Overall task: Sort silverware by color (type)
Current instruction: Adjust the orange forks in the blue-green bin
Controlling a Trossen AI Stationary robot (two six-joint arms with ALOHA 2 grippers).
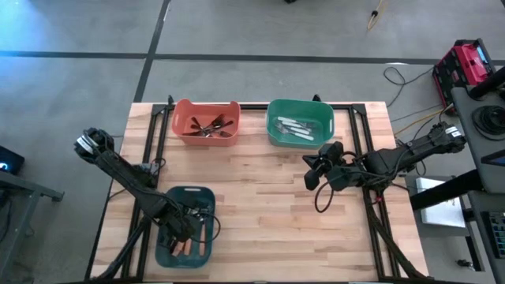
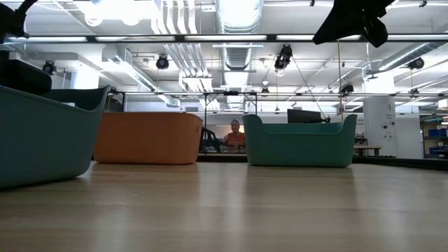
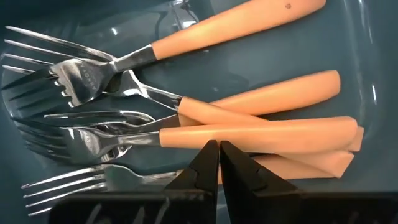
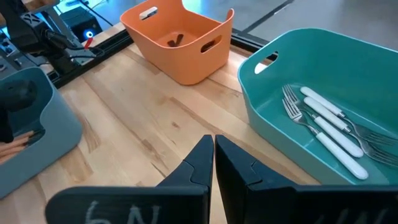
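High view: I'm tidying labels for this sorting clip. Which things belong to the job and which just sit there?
Job: orange-handled forks, black utensils, white-handled forks, left claw.
Just there: blue bin, orange bin, green bin, cables.

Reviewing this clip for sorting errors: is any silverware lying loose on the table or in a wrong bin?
Nothing stands out. Orange-handled forks fill the dark teal bin, white-handled forks the green bin, dark utensils the orange bin. None lies loose on the table.

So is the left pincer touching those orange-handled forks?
Cannot tell. In the left wrist view the shut left pincer overlaps the orange-handled forks, but neither contact nor gap shows.
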